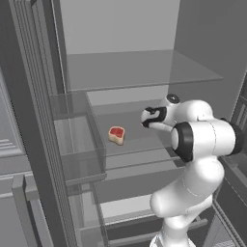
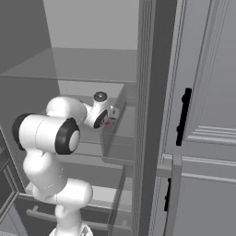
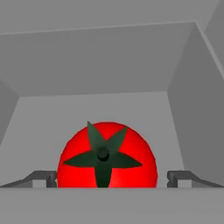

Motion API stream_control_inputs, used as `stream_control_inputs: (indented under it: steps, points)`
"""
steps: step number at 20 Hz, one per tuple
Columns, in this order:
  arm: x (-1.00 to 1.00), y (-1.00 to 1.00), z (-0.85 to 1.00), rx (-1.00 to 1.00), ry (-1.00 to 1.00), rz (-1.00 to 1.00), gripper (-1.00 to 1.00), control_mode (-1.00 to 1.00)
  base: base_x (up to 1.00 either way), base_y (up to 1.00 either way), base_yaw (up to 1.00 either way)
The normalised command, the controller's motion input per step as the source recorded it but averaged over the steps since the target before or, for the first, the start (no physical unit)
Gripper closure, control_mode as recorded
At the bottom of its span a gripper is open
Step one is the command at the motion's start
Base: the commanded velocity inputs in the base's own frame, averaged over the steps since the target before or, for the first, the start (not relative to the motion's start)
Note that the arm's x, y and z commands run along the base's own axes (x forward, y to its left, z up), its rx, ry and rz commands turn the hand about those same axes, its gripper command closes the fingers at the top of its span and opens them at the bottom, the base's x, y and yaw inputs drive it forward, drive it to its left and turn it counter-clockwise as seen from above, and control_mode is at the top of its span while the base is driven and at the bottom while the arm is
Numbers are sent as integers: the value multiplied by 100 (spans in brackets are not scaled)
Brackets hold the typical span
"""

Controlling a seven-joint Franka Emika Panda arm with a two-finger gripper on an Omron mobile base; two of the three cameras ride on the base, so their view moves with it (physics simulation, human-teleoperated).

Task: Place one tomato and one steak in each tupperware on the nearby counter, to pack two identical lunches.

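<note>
A red tomato [image 3: 107,157] with a dark green stem star sits on a grey fridge shelf [image 3: 100,107], right in front of the hand camera. My gripper [image 3: 111,179] is open, one fingertip on each side of the tomato and neither touching it. In the left base view my hand [image 1: 153,117] reaches into the open fridge at the middle shelf. A steak [image 1: 116,134], red with a pale rim, lies on that same shelf to the left of the hand. The tupperware and the counter are out of view.
A glass shelf [image 1: 140,70] spans the fridge above my arm, and drawers [image 1: 130,205] sit below it. Clear door bins [image 1: 79,144] stand at the left. A grey cabinet door with a black handle [image 2: 184,117] is at the right.
</note>
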Motion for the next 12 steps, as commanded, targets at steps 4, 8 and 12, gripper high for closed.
stream_control_inputs:
  steps: [4, 8, 12]
  points:
    - [15, 0, -14, 0, 0, 0, -100, -100, 0, 0, 0]
    - [8, 4, -22, 0, 0, 0, -100, -100, 0, 0, 0]
    - [0, 22, -38, 0, 0, 0, 100, -100, 0, 0, 0]
